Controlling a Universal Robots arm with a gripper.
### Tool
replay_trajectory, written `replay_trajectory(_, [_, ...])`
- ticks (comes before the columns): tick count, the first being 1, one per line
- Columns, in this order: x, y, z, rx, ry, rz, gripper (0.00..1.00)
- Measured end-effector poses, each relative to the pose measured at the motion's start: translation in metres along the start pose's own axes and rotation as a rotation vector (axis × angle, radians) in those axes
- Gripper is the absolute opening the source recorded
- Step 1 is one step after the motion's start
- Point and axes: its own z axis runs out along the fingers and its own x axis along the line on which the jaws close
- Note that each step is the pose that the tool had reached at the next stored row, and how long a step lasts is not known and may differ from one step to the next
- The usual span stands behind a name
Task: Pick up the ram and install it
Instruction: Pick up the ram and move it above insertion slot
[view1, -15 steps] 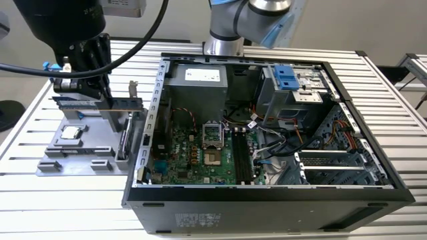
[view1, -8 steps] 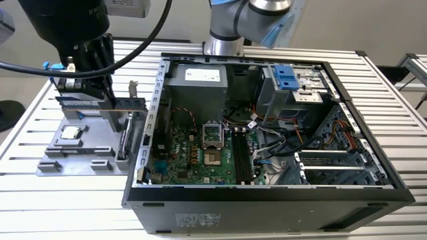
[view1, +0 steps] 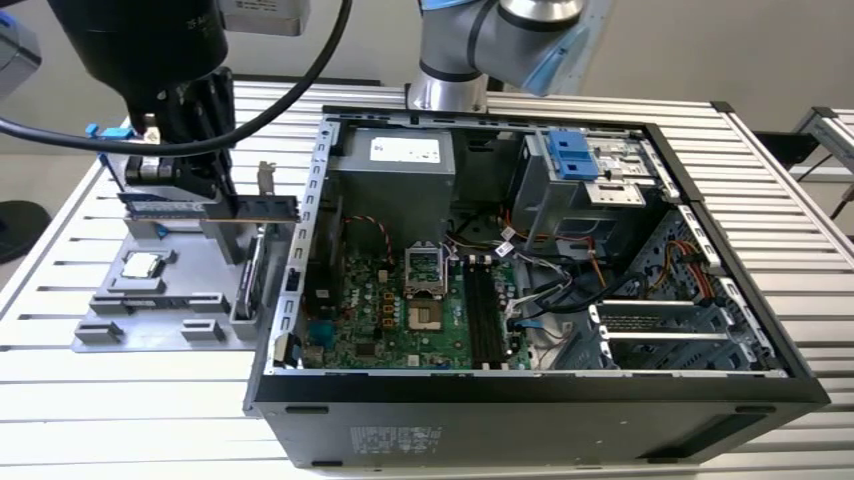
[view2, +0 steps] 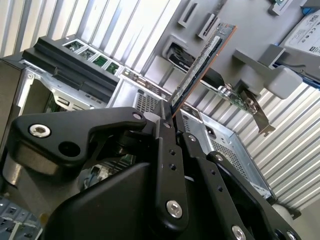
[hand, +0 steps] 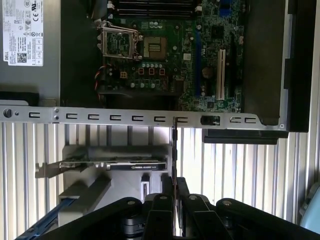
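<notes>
Ram, a long, thin dark green circuit-board stick, is clamped between the fingers of the black gripper, over the grey parts tray beside the open black computer case.

The table is bare silver metal with long ridges and a soft shine. The computer case is smooth black painted metal outside and dull grey metal inside. The motherboard is a glossy green board, and the ram is a thin, hard, dark board with flat black chips. The gripper looks matt black with small shiny metal screws, and the parts holder is dull grey plastic.
</notes>
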Motion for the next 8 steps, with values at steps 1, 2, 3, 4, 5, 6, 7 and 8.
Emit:
replay_trajectory(1, [0.0, 0.0007, 0.0, 0.0001, -0.0001, 0.0, 0.0])
replay_trajectory(2, [0.0, 0.0014, 0.0, 0.0, 0.0, 0.0, 0.0])
replay_trajectory(3, [0.0, 0.0021, 0.0001, 0.0, 0.0, 0.0, 0.0])
replay_trajectory(4, [0.0, 0.0028, 0.0, 0.0001, -0.0001, 0.0, 0.0])
replay_trajectory(5, [0.0, 0.0035, 0.0001, 0.0, 0.0, 0.0, 0.0])
replay_trajectory(6, [0.0, 0.0042, 0.0001, 0.0, 0.0, 0.0, 0.0])
replay_trajectory(7, [0.0, 0.0049, 0.0001, 0.0, 0.0, 0.0, 0.0])
replay_trajectory(8, [0.0, 0.0055, 0.0002, 0.0, 0.0001, 0.0, 0.0])
